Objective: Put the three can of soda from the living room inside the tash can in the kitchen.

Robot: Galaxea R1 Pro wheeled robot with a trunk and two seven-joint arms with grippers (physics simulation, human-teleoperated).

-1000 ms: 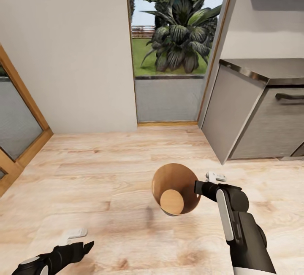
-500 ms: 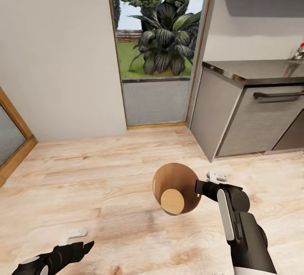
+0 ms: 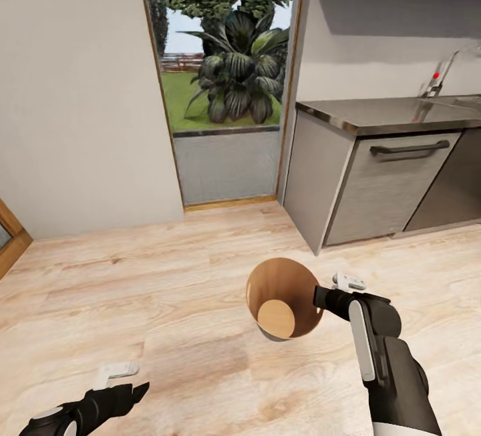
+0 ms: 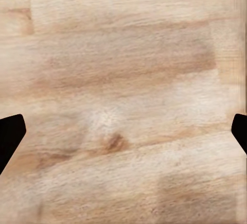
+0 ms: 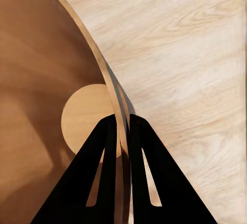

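The tash can (image 3: pixel 267 283), dark grey outside and tan wood inside, hangs tilted above the pale floor just ahead of me, its mouth facing me. My right gripper (image 3: pixel 319 297) is shut on its rim, one finger inside the wall and one outside, as the right wrist view shows at the gripper (image 5: pixel 122 118) and the bin wall (image 5: pixel 46 80). Its round bottom (image 5: pixel 85 121) is bare. My left gripper (image 3: pixel 137 392) hangs low at the left, open, over bare floor planks (image 4: pixel 123 80). The soda cans are out of view.
Grey kitchen cabinets (image 3: pixel 374 188) with a steel countertop (image 3: pixel 387 112) and a tap (image 3: pixel 437 78) stand at the right. A tall glass panel (image 3: pixel 220 88) looks onto garden plants straight ahead. A white wall (image 3: pixel 73 88) runs at the left, with a wooden frame corner (image 3: pixel 10 235).
The whole view has swung to the right, bringing more cabinets and the tap into sight. Both arms and the held bin keep their places in the picture.
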